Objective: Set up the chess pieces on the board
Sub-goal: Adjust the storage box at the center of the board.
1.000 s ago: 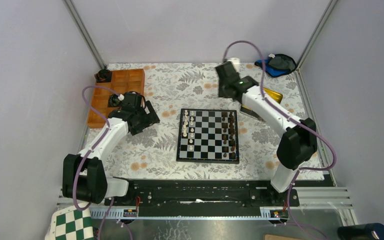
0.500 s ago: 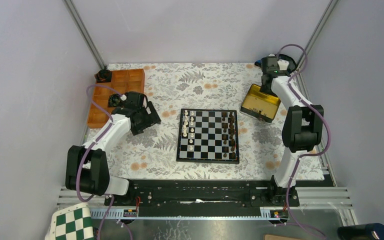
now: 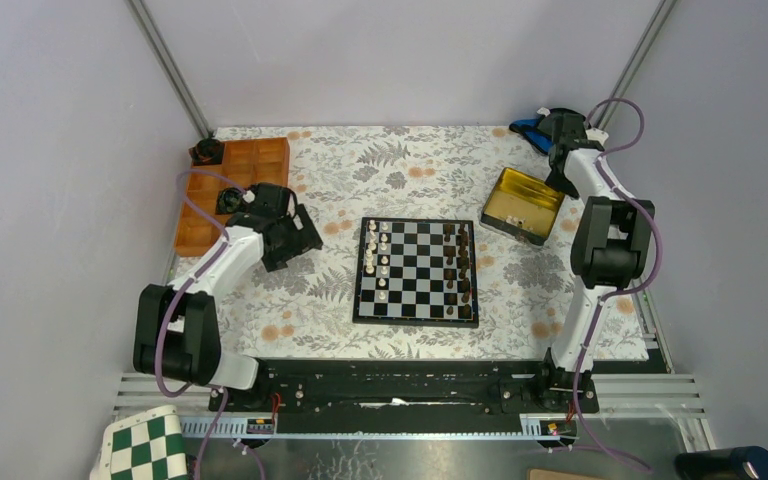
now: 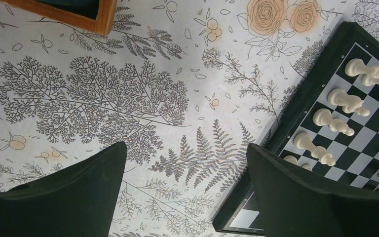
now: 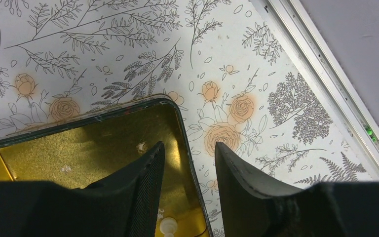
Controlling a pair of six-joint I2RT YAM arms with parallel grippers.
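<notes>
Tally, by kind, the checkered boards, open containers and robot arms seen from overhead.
Checkered boards: 2 (black-framed chessboard with black and pale grey squares, green-and-white checkered board)
Open containers: 2 (orange-brown wooden compartment tray, gold metal tin)
Robot arms: 2 (left arm, right arm)
Total: 6

The left arm (image 3: 222, 265) and right arm (image 3: 592, 178) are the same build: glossy white shells on the links, chunky black housings at the joints. A loose purple cable (image 3: 653, 240) loops along each. Both are bolted to a black rail (image 3: 390, 385). The left gripper (image 4: 185, 148) has matte black wedge fingers. So does the right gripper (image 5: 188, 145), with one ribbed inner face.
</notes>
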